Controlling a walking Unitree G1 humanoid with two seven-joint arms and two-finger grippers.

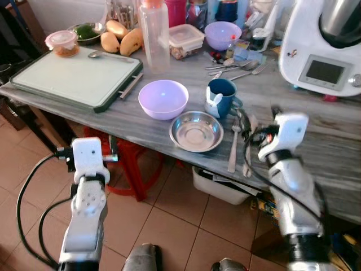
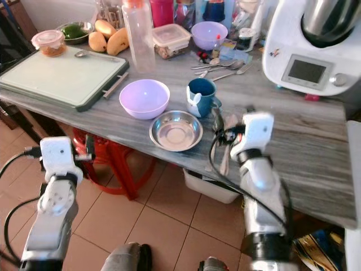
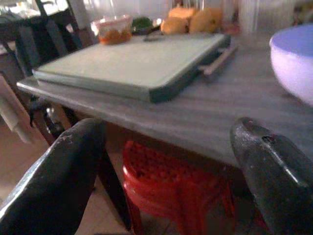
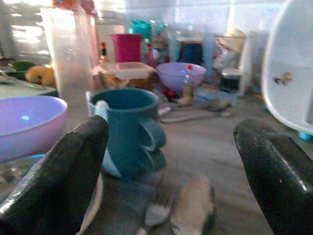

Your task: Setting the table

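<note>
On the grey table (image 1: 316, 141) a lilac bowl (image 1: 163, 99) stands beside a steel bowl (image 1: 196, 131) and a blue mug (image 1: 221, 97). A fork (image 1: 234, 144) and a spoon (image 1: 248, 148) lie at the front edge, right of the steel bowl. My right gripper (image 1: 254, 125) hovers open just over this cutlery; the right wrist view has the mug (image 4: 129, 132) between its fingers (image 4: 58, 176), with the fork (image 4: 156, 213) below. My left gripper (image 3: 166, 166) is open and holds nothing, low in front of the table edge, facing the cutting board (image 3: 137, 63).
A green-rimmed cutting board (image 1: 76, 76) takes up the table's left end. Behind stand a plastic bottle (image 1: 154, 36), mangoes (image 1: 124, 39), a second lilac bowl (image 1: 222, 34), loose spoons (image 1: 234, 68) and a white kitchen machine (image 1: 324, 51). A red stool (image 1: 127, 164) and a white bin (image 1: 223, 186) sit underneath.
</note>
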